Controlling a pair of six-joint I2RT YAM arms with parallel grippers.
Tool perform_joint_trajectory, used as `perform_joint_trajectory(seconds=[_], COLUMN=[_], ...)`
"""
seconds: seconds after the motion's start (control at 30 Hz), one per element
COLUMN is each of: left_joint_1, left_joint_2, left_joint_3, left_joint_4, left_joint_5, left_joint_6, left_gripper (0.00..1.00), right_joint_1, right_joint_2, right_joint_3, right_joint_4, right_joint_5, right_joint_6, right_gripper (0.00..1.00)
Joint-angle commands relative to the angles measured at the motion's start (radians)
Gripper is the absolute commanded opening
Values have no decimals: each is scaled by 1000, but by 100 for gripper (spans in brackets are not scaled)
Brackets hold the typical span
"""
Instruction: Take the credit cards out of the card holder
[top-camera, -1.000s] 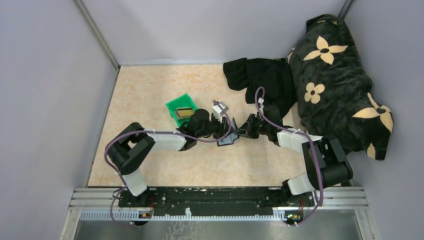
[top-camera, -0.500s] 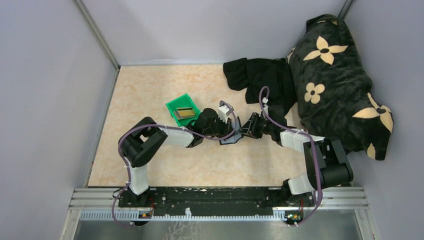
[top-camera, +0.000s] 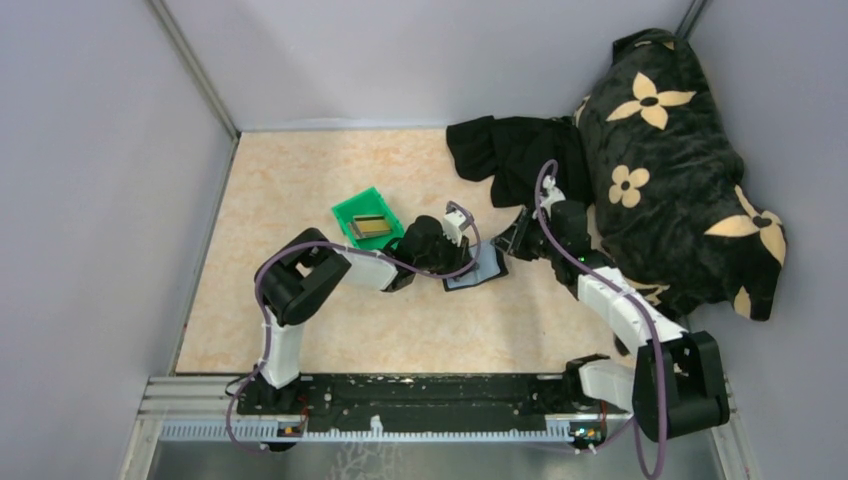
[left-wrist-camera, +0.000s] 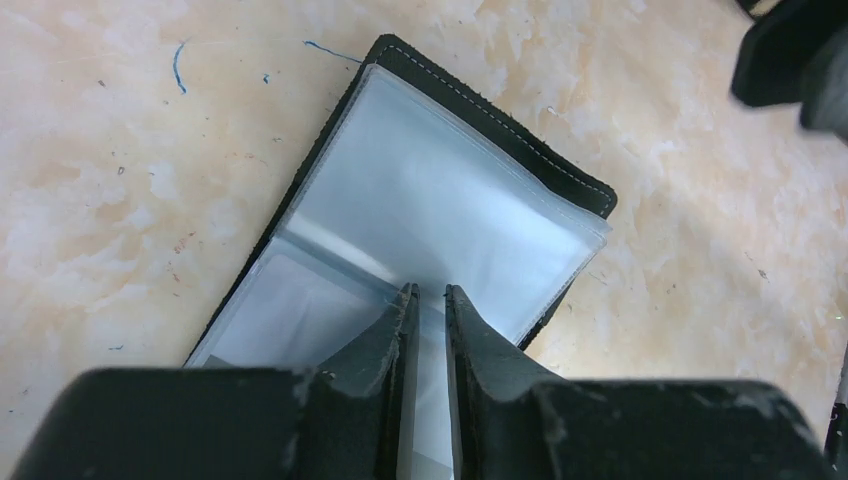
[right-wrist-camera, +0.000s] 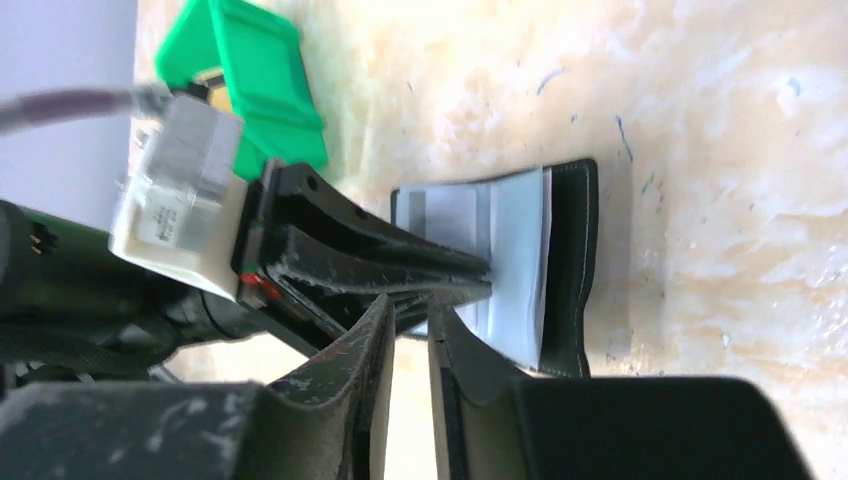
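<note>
Your right arm has drawn back toward the black cloth (top-camera: 520, 150), leaving the right claw (top-camera: 518, 242) just beside the card holder (left-wrist-camera: 430, 190), fingers slightly apart and empty. On the table (top-camera: 300, 180), the green bin (top-camera: 350, 208) holds several credit cards, a gold one on top. The card holder lies open and flat nearby. Your left claw (left-wrist-camera: 427, 292) presses its clear sleeve, fingers nearly together, and you cannot tell whether they pinch it.

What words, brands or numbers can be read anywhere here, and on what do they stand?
No text can be read in any view.
On the card holder: clear sleeves, no print showing.
On the cards in the green bin: any print is too small to read.
On the white block at the left arm's wrist: faint marks, too blurred to read.
</note>
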Motion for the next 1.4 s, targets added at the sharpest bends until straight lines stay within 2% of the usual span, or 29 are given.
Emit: perform_joint_trajectory(seconds=[0.0, 0.13, 0.3, 0.4, 0.43, 0.47, 0.5, 0.53, 0.57, 0.63, 0.7, 0.83, 0.9, 0.93, 1.0, 1.07, 1.13, 1.17, 1.2, 1.23, 1.27, 1.37], left_joint_1=[-4, -4, -6, -6, -6, -7, -6, -5, -2, 27, 57, 59, 41, 11, -70, -91, -52, -15, 25, 59, 82, 70], left_joint_2=[5, -51, -217, -314, -344, -373, -405, -431, -454, -475, -455, -397, -355, -319, -227, -173, -176, -181, -175, -157, -133, -116], left_joint_3=[13, -25, -116, -172, -193, -216, -251, -285, -316, -368, -378, -349, -276, -182, 17, 90, 63, 26, -14, -42, -41, -3], left_joint_4=[-8, 23, 38, 32, 33, 39, 66, 99, 123, 160, 206, 250, 126, -44, -350, -420, -372, -300, -213, -152, -145, -264], left_joint_5=[-2, -3, -55, -137, -166, -206, -217, -257, -300, -300, -221, -98, -110, -174, -404, -526, -420, -300, -197, -118, -67, -122], left_joint_6=[21, 18, 37, 58, 61, 60, 56, 39, -16, -128, -202, -216, -183, -110, 19, 56, -51, -115, -201, -287, -325, -287], left_gripper=[22, 21, 23, 26, 23, 27, 81, 97, 99, 99, 99, 99, 99, 99, 99, 99, 99, 99, 85, 60, 45, 45], right_joint_1=[6, 38, 70, 78, 78, 78, 78, 77, 76, 77, 77, 77, 76, 76, 77, 76, 76, 77, 77, 76, 77, 78], right_joint_2=[-12, 60, 195, 241, 253, 266, 276, 291, 301, 318, 334, 353, 357, 359, 359, 360, 362, 361, 360, 359, 355, 343], right_joint_3=[74, 76, 52, 40, 42, 45, 46, 48, 50, 50, 49, 46, 49, 51, 54, 55, 54, 53, 52, 51, 49, 41], right_joint_4=[-40, -18, 59, 99, 100, 97, 97, 95, 91, 95, 110, 138, 138, 136, 132, 132, 131, 130, 128, 128, 126, 126], right_joint_5=[68, 69, 69, 79, 84, 89, 94, 96, 97, 94, 84, 67, 67, 67, 63, 61, 60, 60, 61, 63, 66, 66], right_joint_6=[-71, -85, -74, -64, -66, -69, -75, -81, -84, -82, -73, -57, -57, -61, -64, -66, -65, -66, -68, -69, -70, -69], right_gripper=[12, 0, 0, 0, 0, 0, 0, 0, 0, 0, 0, 0, 0, 0, 0, 0, 0, 0, 0, 0, 0, 0])
